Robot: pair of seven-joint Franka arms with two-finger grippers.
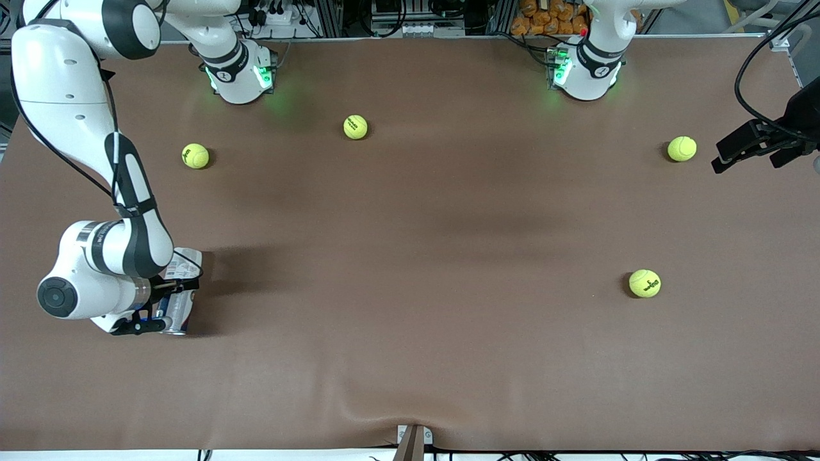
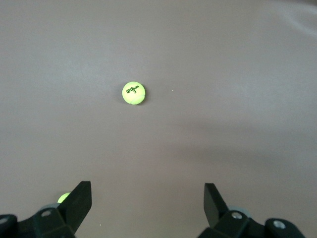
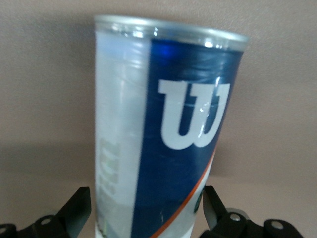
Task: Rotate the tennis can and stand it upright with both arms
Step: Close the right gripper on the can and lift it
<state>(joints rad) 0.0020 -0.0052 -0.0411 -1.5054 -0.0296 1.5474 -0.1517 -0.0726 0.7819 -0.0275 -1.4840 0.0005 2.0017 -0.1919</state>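
Can (image 3: pixel 163 134), navy label with white "W", lies between spread right gripper (image 3: pixel 146 210) fingers, ungripped. Left gripper (image 2: pixel 147 203) waits released over table; ball (image 2: pixel 133 93) ahead reads "Wilson 3".

The right gripper (image 1: pixel 168 306) sits low near the table's right-arm end, fingers spread. The left gripper (image 1: pixel 749 153) hovers over the left-arm edge, fingers apart.

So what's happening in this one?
The right end effector is down over the clear plastic tennis can with the navy and white label, which lies on the brown table at the right arm's end, fingers open either side of it. The left end effector waits open above its end. Four yellow-green tennis balls lie scattered.
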